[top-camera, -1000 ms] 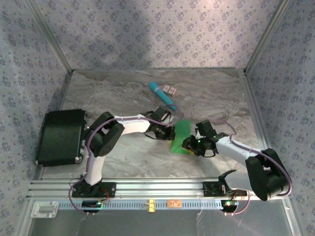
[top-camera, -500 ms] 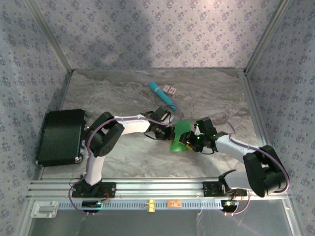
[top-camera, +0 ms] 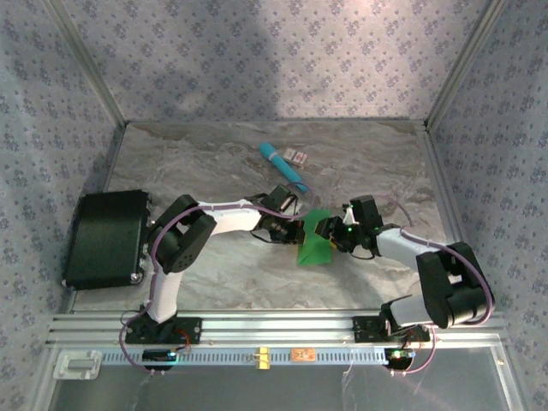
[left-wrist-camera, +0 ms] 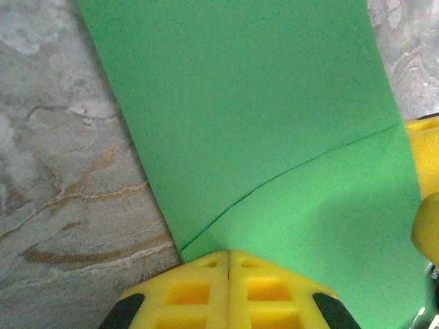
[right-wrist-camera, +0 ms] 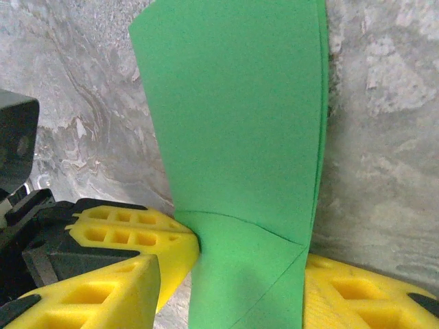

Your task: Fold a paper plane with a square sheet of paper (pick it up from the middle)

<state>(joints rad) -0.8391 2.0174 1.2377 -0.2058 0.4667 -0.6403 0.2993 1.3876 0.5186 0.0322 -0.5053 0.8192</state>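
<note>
Top external, left to right: black case [top-camera: 103, 238] at the left table edge, well clear. The left gripper [top-camera: 287, 229] reaches in from the left. The square sheet of paper [top-camera: 315, 241], partly folded, sits mid-table between the two arms. The right gripper [top-camera: 334, 235] comes in from the right. The paper's long axis runs roughly near-to-far and the grippers flank it on opposite long sides, both at the sheet, so neither is meaningfully nearer.

Left wrist: pads are together and the tips butt the paper's near edge, right where a diagonal crease starts. The paper is seen face-on and not in the seam, so this looks like pinning, not pinching. Can't tell if a layer is nipped. A yellow finger of the other arm [left-wrist-camera: 426, 205] sits at the paper's right edge.

Right wrist: fingers [right-wrist-camera: 116, 264] are spread, straddling a raised flap that bends up from a crease just ahead of them. Pads are at the flap's two edges; whether they squeeze, can't tell.

My read: mid-fold. The next move depends on the left holding the base while the right lays the flap over.

Teal stick [top-camera: 284, 165] and a small card [top-camera: 297, 156] lie further back, clear of both arms.
</note>
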